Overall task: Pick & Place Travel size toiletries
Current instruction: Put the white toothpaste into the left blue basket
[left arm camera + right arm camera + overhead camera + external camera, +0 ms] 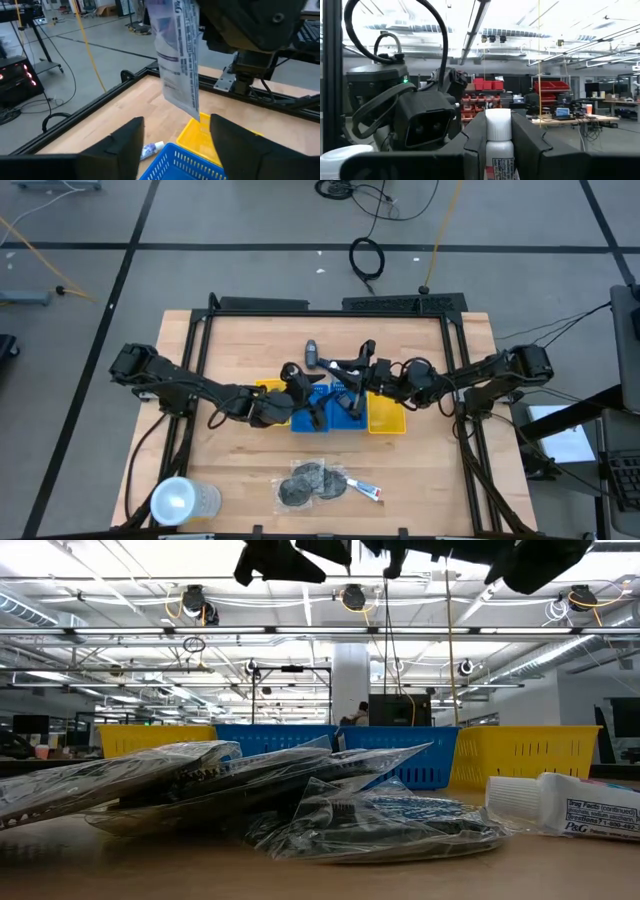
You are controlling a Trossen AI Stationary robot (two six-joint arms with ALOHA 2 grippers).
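Above the blue tray we see the right gripper pinching a white tube, which hangs near the spread fingers of the left gripper. Bagged mesh puffs lie near the table's front edge.

Your two arms reach in from the left and right edges of the high view and meet at frame centre, wrists nearly touching. Your left gripper sits at centre-left with its fingers spread apart and nothing between them. Your right gripper sits at centre-right, fingers clamped on a white-capped tube.
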